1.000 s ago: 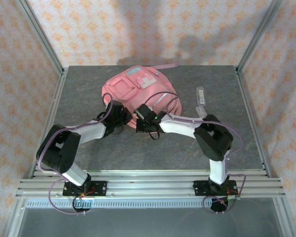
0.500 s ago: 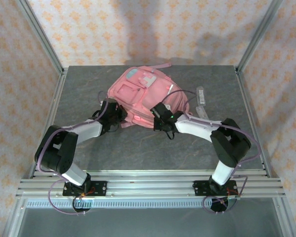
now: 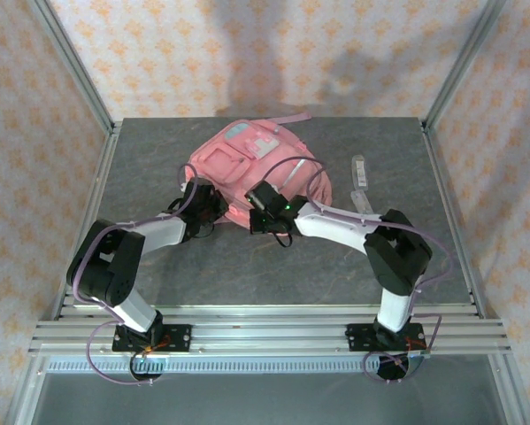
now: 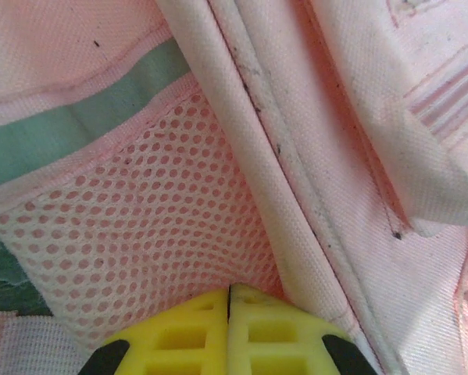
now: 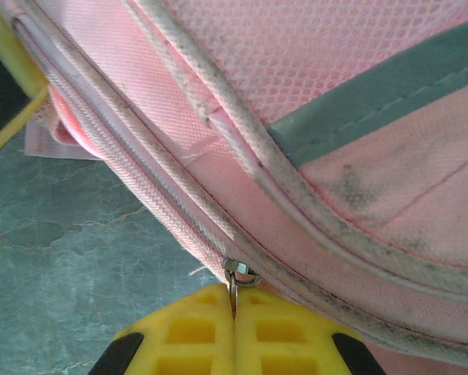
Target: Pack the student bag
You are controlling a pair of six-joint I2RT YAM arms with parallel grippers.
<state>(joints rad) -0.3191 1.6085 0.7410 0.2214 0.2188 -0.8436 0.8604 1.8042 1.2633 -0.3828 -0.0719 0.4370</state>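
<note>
The table (image 3: 247, 266) has a dark grey, stone-patterned top set inside a metal frame. The student bag (image 3: 247, 159) lies on it in the far middle, front pockets facing up, with one pink strap (image 3: 293, 118) trailing toward the far edge. Near the bag's right side and apart from it, a slim pale strip (image 3: 359, 170) lies flat, too small to identify. In the right wrist view, the bag's zipped edge is held above the grey top.

The right gripper's (image 5: 234, 303) yellow fingers pinch the metal zip pull (image 5: 239, 270) on the student bag (image 5: 319, 101), over the grey table (image 5: 62, 258).
</note>
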